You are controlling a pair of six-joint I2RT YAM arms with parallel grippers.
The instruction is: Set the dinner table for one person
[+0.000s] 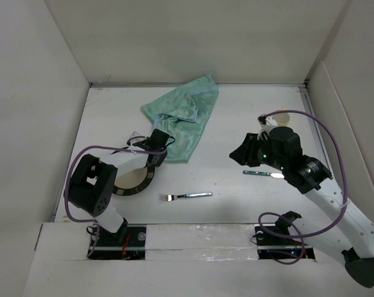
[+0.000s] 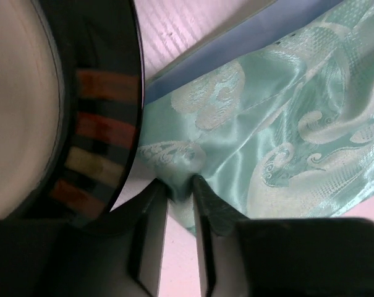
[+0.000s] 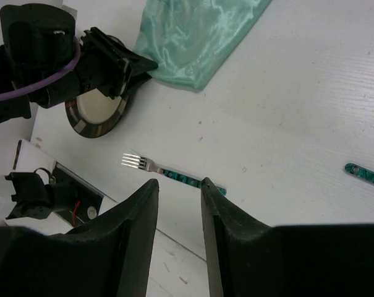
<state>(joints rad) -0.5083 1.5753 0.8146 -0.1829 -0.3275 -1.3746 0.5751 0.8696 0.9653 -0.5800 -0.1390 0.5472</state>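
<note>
While left fingers [image 2: 153, 241] seemingly pinch cloth [image 2: 285, 124], right fingers [image 3: 134, 235] gape; fork's [image 1: 185, 196] tines point left.

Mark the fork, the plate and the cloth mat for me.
fork [image 1: 187, 195], top external view, middle of the handle
plate [image 3: 99, 109], right wrist view, cream centre
cloth mat [image 1: 183, 120], top external view, middle of the fabric
</note>
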